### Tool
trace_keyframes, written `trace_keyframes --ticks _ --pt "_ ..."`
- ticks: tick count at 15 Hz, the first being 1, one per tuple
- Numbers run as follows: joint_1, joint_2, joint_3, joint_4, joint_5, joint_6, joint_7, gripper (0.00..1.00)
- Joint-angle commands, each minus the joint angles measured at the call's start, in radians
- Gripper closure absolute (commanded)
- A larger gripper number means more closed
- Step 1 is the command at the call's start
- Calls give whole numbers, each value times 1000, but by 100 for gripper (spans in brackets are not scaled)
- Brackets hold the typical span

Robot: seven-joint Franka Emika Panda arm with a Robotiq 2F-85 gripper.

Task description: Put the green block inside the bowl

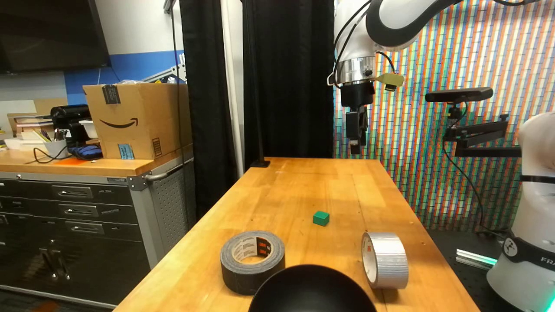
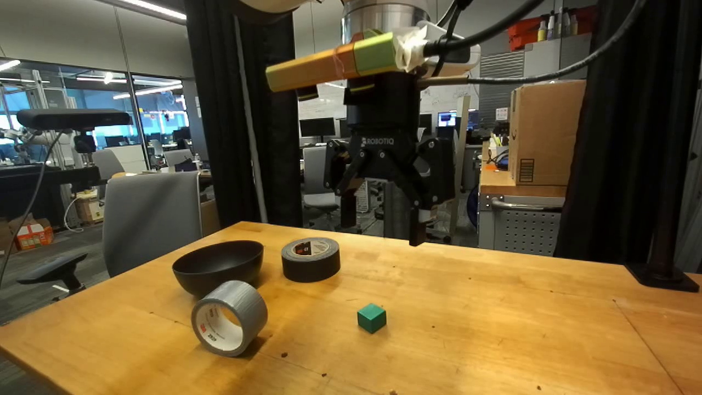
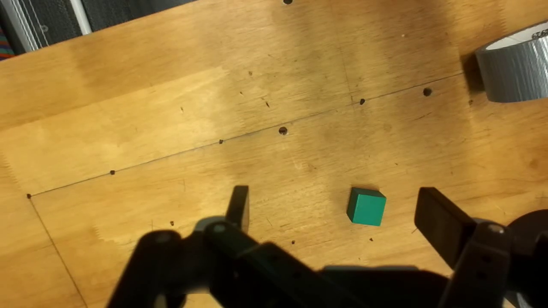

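Observation:
The green block (image 1: 321, 218) sits on the wooden table, apart from the other objects. It also shows in an exterior view (image 2: 372, 318) and in the wrist view (image 3: 369, 208). The black bowl (image 1: 313, 291) stands upright at the table's end beside the tape rolls; its inside looks empty in an exterior view (image 2: 219, 269). My gripper (image 2: 383, 227) is open and empty, pointing down, well above the table. In the wrist view the block shows between the open fingertips (image 3: 334, 197), nearer the right finger, and lies below them untouched. The gripper also shows edge-on in an exterior view (image 1: 356, 145).
A silver tape roll (image 2: 230, 318) stands on its rim near the bowl. A dark grey tape roll (image 2: 311, 260) lies flat beside the bowl. In the wrist view the silver roll (image 3: 518, 70) is at the right edge. A black post base (image 2: 661, 282) sits at the table's far corner.

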Motion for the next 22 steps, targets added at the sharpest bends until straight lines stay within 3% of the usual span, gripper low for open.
trace_keyframes --ticks 1,14,22 --pt "1 0 -1 2 0 -2 0 0" --pt "1 0 -1 2 0 -2 0 0" --pt "44 72 47 42 -11 -12 -8 0"
